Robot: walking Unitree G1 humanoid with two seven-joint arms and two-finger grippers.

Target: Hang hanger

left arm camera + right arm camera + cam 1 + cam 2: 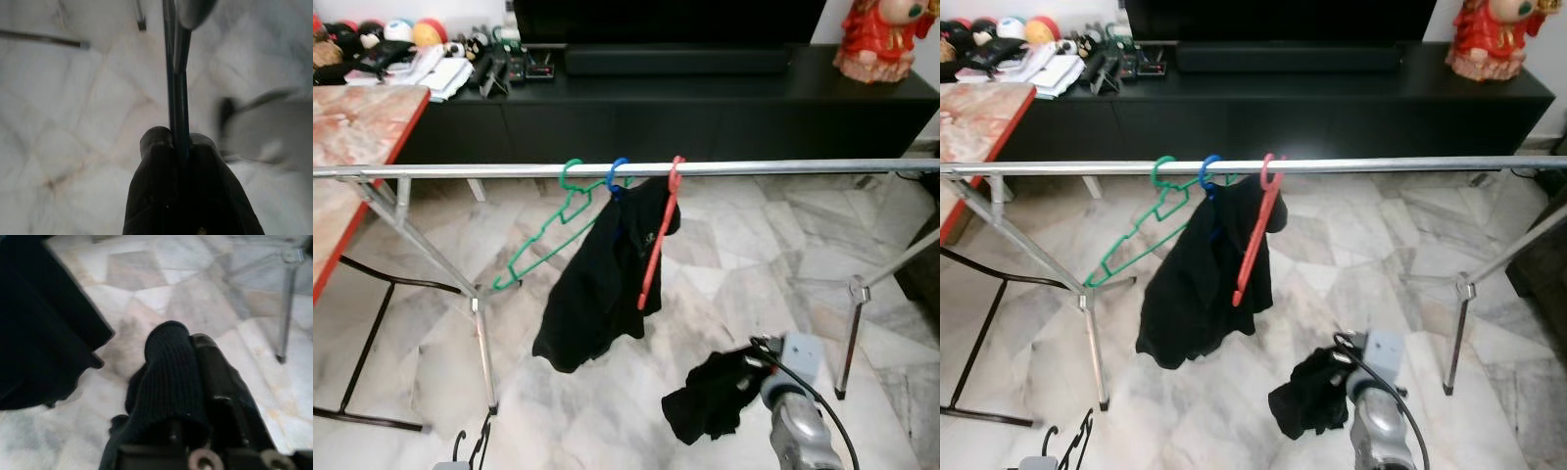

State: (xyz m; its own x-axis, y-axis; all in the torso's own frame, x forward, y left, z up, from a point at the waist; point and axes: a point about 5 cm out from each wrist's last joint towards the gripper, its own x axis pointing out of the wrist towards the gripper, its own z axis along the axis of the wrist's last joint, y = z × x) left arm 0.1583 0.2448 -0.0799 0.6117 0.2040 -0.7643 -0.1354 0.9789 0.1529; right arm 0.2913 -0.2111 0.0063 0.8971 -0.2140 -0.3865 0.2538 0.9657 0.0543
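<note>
Silver metal forms the long horizontal drying-rack rail (pixel 754 167) that crosses the scene, carried on slanted silver legs (pixel 854 333) over a pale marble tile floor (pixel 744 255). Three plastic hangers hook over the rail close together: a green hanger (pixel 548 230) tilted down toward the robot's left, a blue hanger (pixel 618 177) whose hook alone shows above a black garment (pixel 602 279) draped from it, and a red hanger (pixel 658 240) hanging steeply, touching the garment's right edge. Low on the robot's right, the right gripper (pixel 188 362) has its two black fingers pressed together on a bunched piece of black knitted cloth (pixel 710 392), which hangs from it above the floor, below and to the right of the rail's garment. Low on the left, the left gripper (pixel 178 144) is clamped on the thin dark wire of a black hanger (pixel 470 446), whose hook and upper part show at the bottom edge of the head views, well below the rail and not hung on it. Behind the rack stands a long black cabinet (pixel 705 108) with cluttered small items at its left end and a red figurine (pixel 881 39) at its right end. A red-edged marble-patterned table (pixel 352 147) stands on the robot's left.
</note>
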